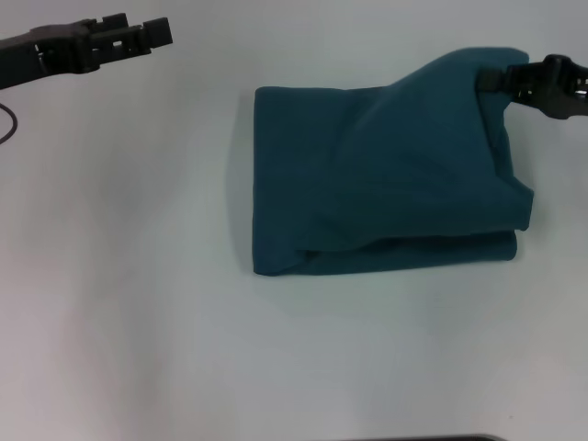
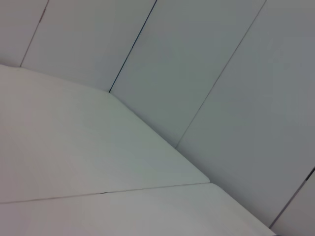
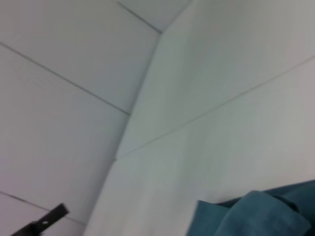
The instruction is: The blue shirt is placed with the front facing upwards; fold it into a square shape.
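The blue shirt (image 1: 386, 175) lies folded into a rough rectangle right of the table's middle, plain teal side up, with no print showing. Its far right corner is pulled up off the table into a peak. My right gripper (image 1: 491, 81) is shut on that raised corner at the far right. A bunched fold of the blue shirt (image 3: 266, 214) also shows in the right wrist view. My left gripper (image 1: 156, 35) hangs at the far left, well apart from the cloth, holding nothing.
The white table (image 1: 138, 276) stretches bare to the left and in front of the shirt. A dark cable loop (image 1: 7, 124) sits at the left edge. Pale wall panels (image 2: 206, 64) rise behind the table's far edge.
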`<action>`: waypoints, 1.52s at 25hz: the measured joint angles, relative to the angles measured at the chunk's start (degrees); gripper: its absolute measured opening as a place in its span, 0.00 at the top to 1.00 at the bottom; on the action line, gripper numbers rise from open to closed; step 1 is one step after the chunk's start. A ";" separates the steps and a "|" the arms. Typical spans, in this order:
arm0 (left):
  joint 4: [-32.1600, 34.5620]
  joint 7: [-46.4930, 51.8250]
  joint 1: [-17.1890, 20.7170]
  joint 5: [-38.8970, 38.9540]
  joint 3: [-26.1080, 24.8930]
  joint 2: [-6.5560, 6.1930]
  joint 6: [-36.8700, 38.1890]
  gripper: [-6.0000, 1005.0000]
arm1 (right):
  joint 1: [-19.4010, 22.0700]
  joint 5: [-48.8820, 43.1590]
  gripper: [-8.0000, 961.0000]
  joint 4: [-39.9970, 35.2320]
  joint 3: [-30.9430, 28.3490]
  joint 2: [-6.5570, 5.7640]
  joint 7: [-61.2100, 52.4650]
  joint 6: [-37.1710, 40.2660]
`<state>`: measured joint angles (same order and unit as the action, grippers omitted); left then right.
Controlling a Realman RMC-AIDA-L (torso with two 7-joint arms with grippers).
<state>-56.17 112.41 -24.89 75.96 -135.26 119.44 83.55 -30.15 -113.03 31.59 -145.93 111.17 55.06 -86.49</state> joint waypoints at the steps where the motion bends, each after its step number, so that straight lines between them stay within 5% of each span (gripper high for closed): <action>1: 0.02 0.00 -0.02 -0.09 0.00 0.00 -0.05 0.04 | -0.02 -0.70 0.80 -0.12 0.00 0.00 0.30 1.67; 9: 0.62 0.00 -0.08 -0.34 0.00 -0.22 -0.77 0.04 | 0.46 -0.63 0.79 0.10 -0.39 0.06 0.84 8.19; 18: 2.25 -0.23 -0.49 -0.45 0.06 -0.99 -0.85 0.04 | 1.42 -1.37 0.51 0.41 -0.05 -0.50 0.40 11.32; 28: 2.12 -0.73 -0.51 -0.56 0.34 -1.14 -0.32 0.04 | 3.68 -0.24 0.11 4.24 -1.34 -1.49 -0.04 2.19; 33: 2.25 -2.84 -0.21 -1.16 0.47 -1.12 -0.26 0.04 | 0.89 -0.58 0.13 3.83 -0.69 -1.22 -0.44 0.53; 38: 2.56 -4.28 0.25 -2.66 0.10 -0.90 -0.60 0.04 | -1.73 -0.76 0.27 3.63 0.85 -0.87 -2.07 0.62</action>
<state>-53.61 108.13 -24.63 73.30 -135.16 118.54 82.95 -31.88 -113.79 35.22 -145.08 110.31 52.99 -85.87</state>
